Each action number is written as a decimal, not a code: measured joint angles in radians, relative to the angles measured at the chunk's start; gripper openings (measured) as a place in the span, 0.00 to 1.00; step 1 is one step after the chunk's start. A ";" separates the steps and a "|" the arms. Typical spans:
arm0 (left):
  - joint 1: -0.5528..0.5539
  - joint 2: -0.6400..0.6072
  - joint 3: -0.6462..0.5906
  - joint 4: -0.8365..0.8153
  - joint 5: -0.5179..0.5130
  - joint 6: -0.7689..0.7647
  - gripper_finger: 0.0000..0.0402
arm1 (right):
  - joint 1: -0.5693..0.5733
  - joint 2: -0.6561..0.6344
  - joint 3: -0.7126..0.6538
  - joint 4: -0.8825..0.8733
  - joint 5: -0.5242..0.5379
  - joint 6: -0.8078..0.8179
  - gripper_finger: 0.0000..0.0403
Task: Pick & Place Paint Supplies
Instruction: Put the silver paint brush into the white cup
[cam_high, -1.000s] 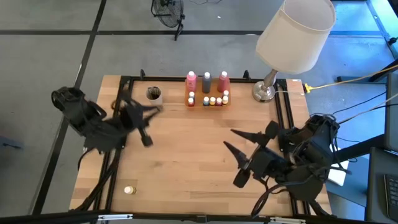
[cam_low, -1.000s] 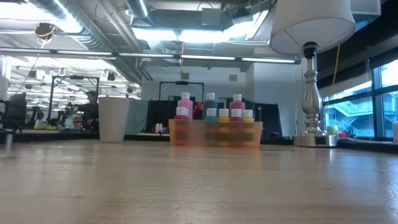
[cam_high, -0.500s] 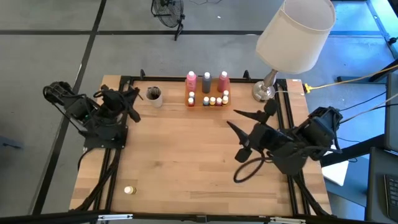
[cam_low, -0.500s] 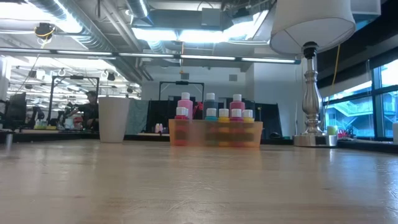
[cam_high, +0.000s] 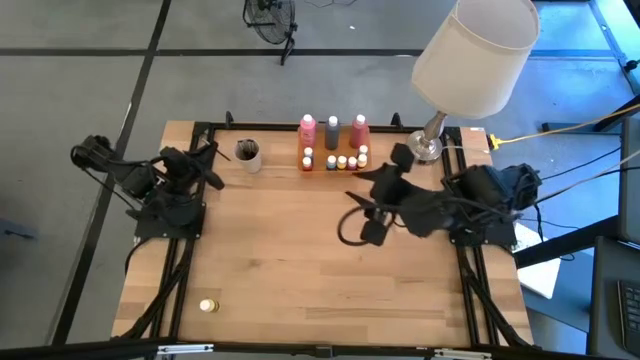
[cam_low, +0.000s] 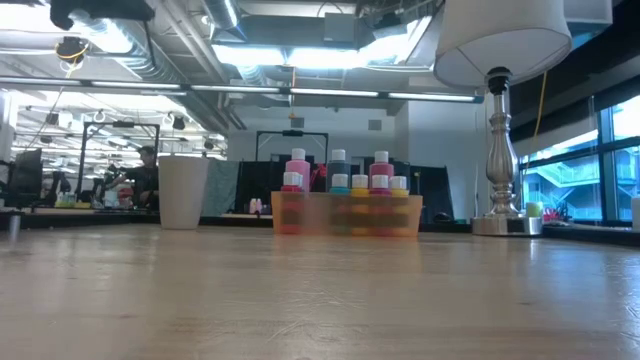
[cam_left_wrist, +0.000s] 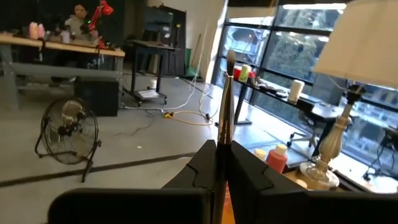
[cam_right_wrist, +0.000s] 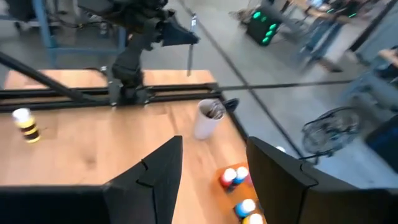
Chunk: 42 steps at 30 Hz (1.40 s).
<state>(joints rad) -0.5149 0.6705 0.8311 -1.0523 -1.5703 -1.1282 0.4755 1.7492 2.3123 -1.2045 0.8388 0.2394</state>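
Note:
An orange tray (cam_high: 333, 161) at the far middle of the table holds three tall white-capped bottles (cam_high: 332, 128) and several small pots (cam_high: 342, 160). A beige cup (cam_high: 247, 152) stands left of it. One yellow-lidded pot (cam_high: 208, 306) stands alone at the near left. My left gripper (cam_high: 205, 160) is near the cup, at the far left, shut on a thin dark brush (cam_left_wrist: 226, 106). My right gripper (cam_high: 362, 186) hovers open, right of centre, just in front of the tray. My left gripper pinches the brush's thin shaft (cam_left_wrist: 222, 142) between its two fingers (cam_left_wrist: 245, 168). The fingers reach in about level from the table's left side. The brush sticks out beyond the fingertips with its pale end (cam_left_wrist: 231, 57) free, lifted clear of the table.
A lamp (cam_high: 430, 140) with a wide white shade (cam_high: 475, 50) stands at the far right, beside the tray and over my right arm. Black rails (cam_high: 180, 270) run along the table's left and right sides. Bare wood (cam_high: 290, 260) lies in the middle and near part.
My left gripper, still shut on the brush, has drawn back toward the table's far left and sunk, rolling as it went. My right gripper has swung from the near right toward the far edge and the tray, its fingers staying apart.

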 joint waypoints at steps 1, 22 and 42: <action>0.006 0.002 -0.009 0.013 -0.001 -0.012 0.04 | -0.015 0.007 0.000 0.003 -0.029 0.000 0.45; 0.659 0.168 -0.105 1.239 0.824 1.089 0.04 | -0.106 0.084 0.000 0.185 -0.398 -0.194 0.45; 0.892 -0.133 -0.421 1.047 0.908 0.877 0.04 | -0.095 0.082 0.000 0.093 -0.398 -0.168 0.45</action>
<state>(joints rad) 0.3771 0.5376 0.4102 -0.0051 -0.6619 -0.2515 0.3805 1.8317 2.3119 -1.1117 0.4408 0.0715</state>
